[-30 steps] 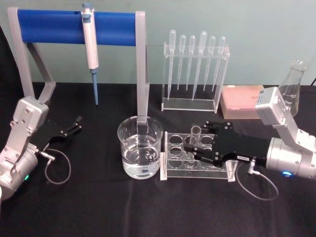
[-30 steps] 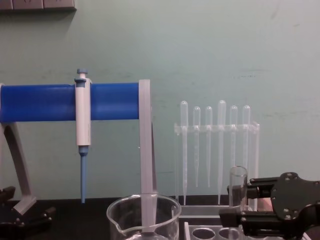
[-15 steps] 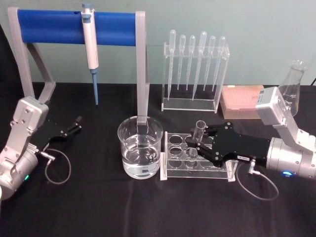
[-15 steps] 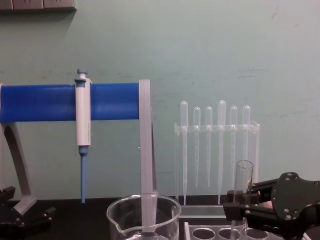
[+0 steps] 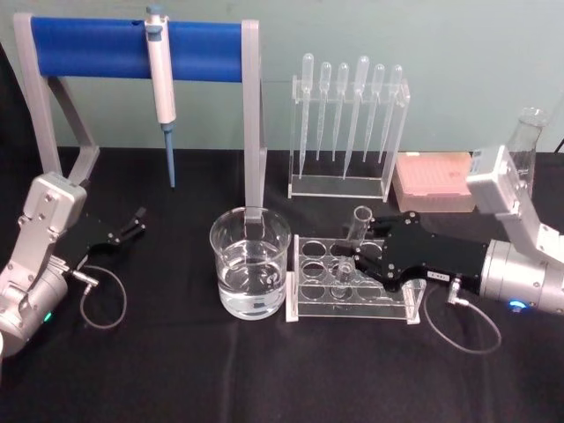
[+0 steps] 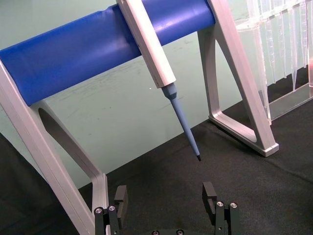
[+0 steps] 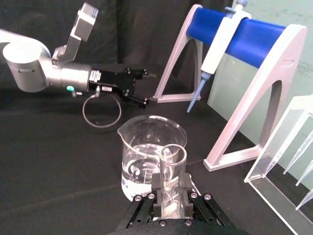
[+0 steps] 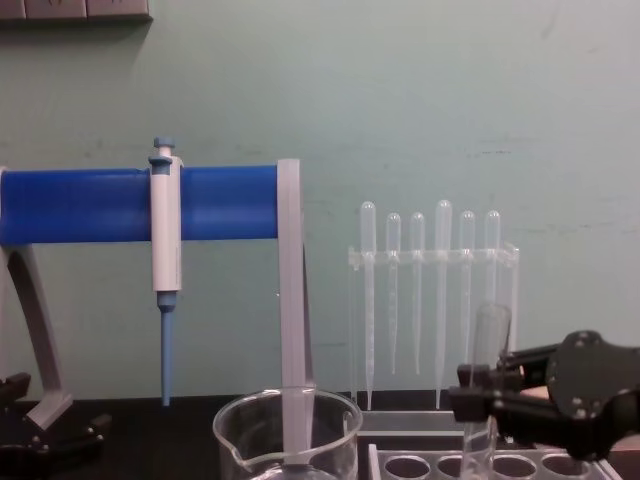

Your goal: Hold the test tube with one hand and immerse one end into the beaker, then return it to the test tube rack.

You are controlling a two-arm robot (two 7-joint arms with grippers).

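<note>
The test tube (image 5: 359, 227) leans tilted, clamped at mid-length by the right end effector (image 5: 363, 257). Its open top rises above the fingers and its lower end is still inside the test tube rack (image 5: 352, 310) just beneath. The beaker (image 5: 231, 291), part-filled with clear liquid, stands near, to that end effector's left. The left end effector (image 5: 139, 220) rests on the worktop (image 5: 264, 370) well apart, jaws spread.

Test tube (image 5: 358, 231) higher and tilted (right gripper (image 5: 359, 263) up with it).
</note>
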